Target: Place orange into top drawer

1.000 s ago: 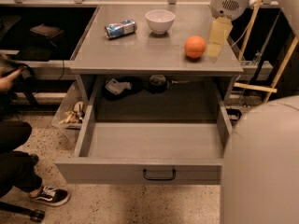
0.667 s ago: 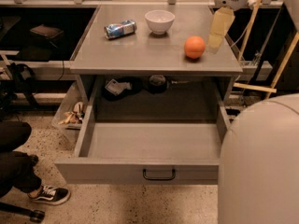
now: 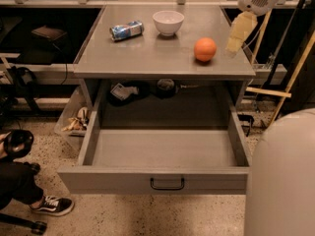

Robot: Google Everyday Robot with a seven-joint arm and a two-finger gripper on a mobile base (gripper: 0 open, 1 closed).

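Orange [image 3: 205, 49] rests on the desk [image 3: 147, 58], just left of the pincer [image 3: 239, 32] and lower, apart from it. The pincer hovers over the right side of the desk and carries nothing. Whether it is wide or narrow cannot be told.

The top drawer [image 3: 108, 180] stands open, well below and in front of the pincer, with its black handle [image 3: 167, 184] at the centre of the front panel. 1 white bowl [image 3: 168, 22] and 1 can [image 3: 127, 30] sit farther left of the pincer, beyond the orange.

Judged step: approach and grasp. No part of the placement is done.

Likely faults:
1. Off-centre contact. The fruit is round and smooth, so a glancing touch could roll it toward the desk's front or left edge, away from the pincer.
2. Shallow grip. The orange could slip out during transfer.
3. Collision. The descent passes the desk's front edge and the drawer's side wall.
4. High release. The orange could bounce or roll inside the drawer.
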